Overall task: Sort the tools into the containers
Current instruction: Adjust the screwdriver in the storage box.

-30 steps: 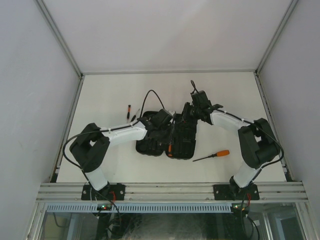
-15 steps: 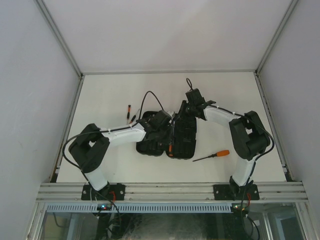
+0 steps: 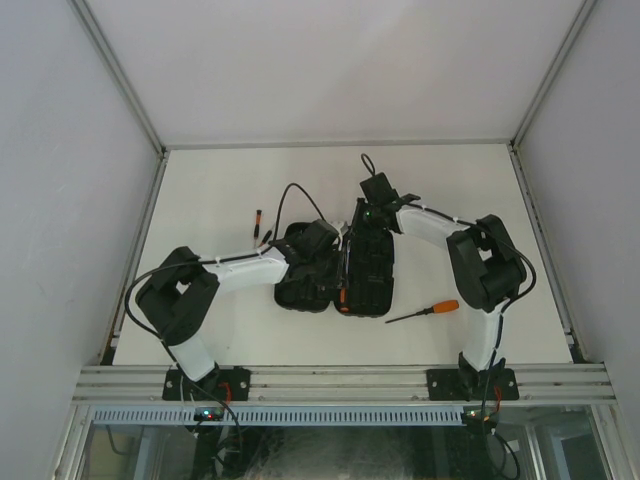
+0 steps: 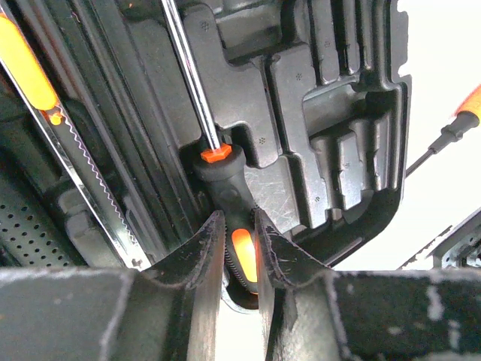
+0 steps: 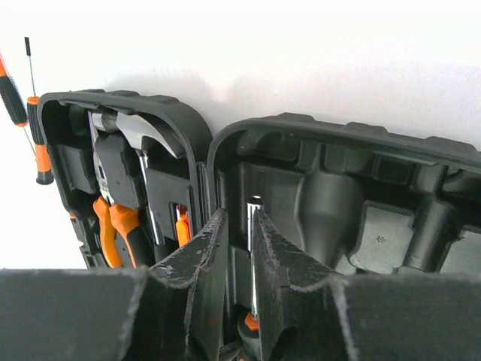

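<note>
The black tool case (image 3: 372, 297) lies open at the table's middle. My left gripper (image 3: 322, 243) (image 4: 239, 226) is part open around the black-and-orange handle of a screwdriver (image 4: 225, 169), whose steel shaft (image 4: 184, 75) lies along the moulded slots of the case (image 4: 361, 135). My right gripper (image 3: 372, 214) (image 5: 239, 214) is at the case's far end, its fingers a narrow gap apart on either side of that screwdriver's shaft tip (image 5: 253, 226). A hammer (image 5: 143, 135) and orange-handled pliers (image 5: 113, 226) sit in the other half of the case (image 5: 188, 124).
An orange-handled screwdriver (image 3: 425, 311) lies on the table right of the case, also in the left wrist view (image 4: 462, 116). Two thin screwdrivers (image 3: 260, 224) (image 5: 37, 143) lie left of the case's far end. A toothed blade (image 4: 75, 162) sits in the case.
My right gripper has moved left and down to the case's far end, over the shaft tip. My left gripper has stayed at the case.
</note>
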